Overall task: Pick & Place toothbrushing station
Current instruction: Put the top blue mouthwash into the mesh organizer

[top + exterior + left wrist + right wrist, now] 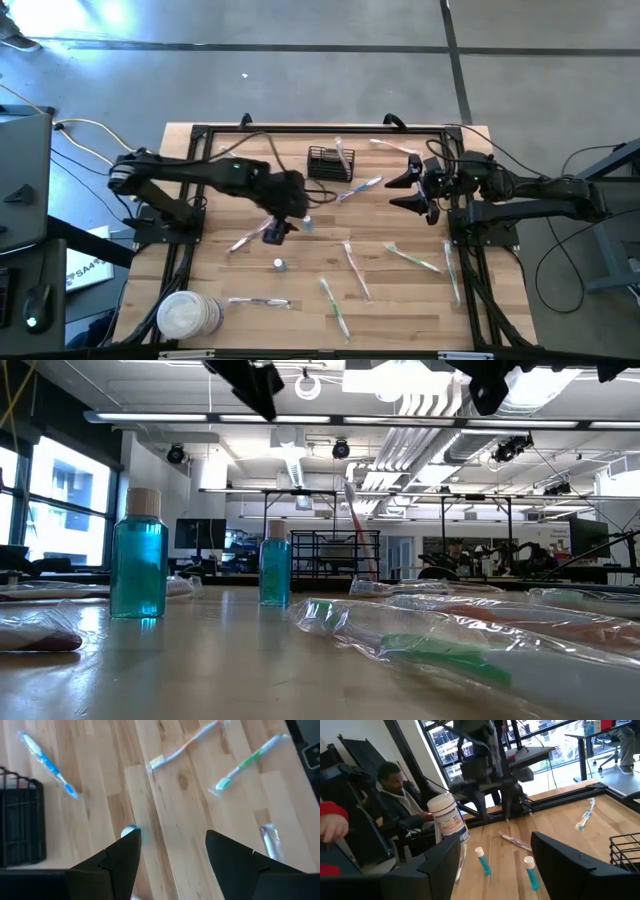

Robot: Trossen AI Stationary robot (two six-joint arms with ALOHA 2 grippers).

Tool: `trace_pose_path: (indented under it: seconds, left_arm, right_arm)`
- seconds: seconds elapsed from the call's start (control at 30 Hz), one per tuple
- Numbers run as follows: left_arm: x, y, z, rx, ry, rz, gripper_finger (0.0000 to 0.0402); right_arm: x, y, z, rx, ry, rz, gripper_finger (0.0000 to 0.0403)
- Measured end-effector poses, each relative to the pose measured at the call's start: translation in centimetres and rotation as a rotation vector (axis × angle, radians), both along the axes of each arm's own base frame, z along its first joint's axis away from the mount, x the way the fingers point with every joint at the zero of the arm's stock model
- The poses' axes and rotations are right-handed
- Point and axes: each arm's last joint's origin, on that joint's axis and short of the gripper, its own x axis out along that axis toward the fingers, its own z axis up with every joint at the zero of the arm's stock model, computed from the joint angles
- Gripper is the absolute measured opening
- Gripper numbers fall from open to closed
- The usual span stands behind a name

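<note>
One toothbrush (pixel 344 158) is seen in the basket (pixel 326 163); many are left on the table (pixel 400 300), and both the left gripper (pixel 275 230) and the right gripper (pixel 412 186) are held partly open, empty.

A wire-mesh basket (pixel 327 163) sits at upper centre of the table (pixel 400 300); wrapped toothbrushes (pixel 355 268) lie scattered below; a tub (pixel 187 315) stands lower left.
</note>
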Motion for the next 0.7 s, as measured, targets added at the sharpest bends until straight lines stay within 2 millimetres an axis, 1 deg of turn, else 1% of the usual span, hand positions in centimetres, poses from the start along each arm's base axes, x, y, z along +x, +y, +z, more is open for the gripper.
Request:
trace_pose_path:
  seconds: [0.1, 0.17, 0.23, 0.3, 0.37, 0.47, 0.53, 0.6, 0.7]
  left_arm:
    - [0.5, 0.1, -1.4, 0.028, 0.077, 0.018, 0.0223]
    - [1.0, 0.1, -1.9, 0.043, 0.087, 0.027, 0.0223]
    - [1.1, 0.1, -2.6, 0.057, 0.135, 0.031, 0.0223]
    - [1.8, 0.1, -2.8, 0.065, 0.112, 0.027, 0.0223]
    - [1.7, 0.1, -3.2, 0.078, 0.136, 0.012, 0.0223]
    - [2.5, 0.1, -3.3, 0.098, 0.092, -0.023, 0.0223]
    - [2.2, 0.1, -3.6, 0.108, 0.128, -0.041, 0.0223]
    - [2.5, 0.1, -3.6, 0.114, 0.11, -0.053, 0.0223]
    - [2.6, 0.1, -4.1, 0.124, 0.136, -0.08, 0.0223]
  right_arm:
    - [0.0, 0.0, -0.3, 0.011, 0.032, -0.001, 0.0236]
    - [0.0, 0.0, -0.5, 0.016, 0.051, -0.001, 0.0236]
    - [0.0, 0.0, -0.5, 0.018, 0.051, -0.002, 0.0236]
    - [0.0, 0.0, -0.6, 0.019, 0.059, -0.003, 0.0236]
    - [0.0, 0.0, -0.5, 0.018, 0.058, -0.004, 0.0236]
    - [0.0, 0.0, -0.6, 0.019, 0.062, -0.003, 0.0236]
    - [0.0, 0.0, -0.6, 0.019, 0.062, -0.002, 0.0236]
    - [0.0, 0.0, -0.7, 0.02, 0.07, -0.002, 0.0236]
    - [-0.1, 0.0, -0.7, 0.02, 0.074, -0.002, 0.0236]
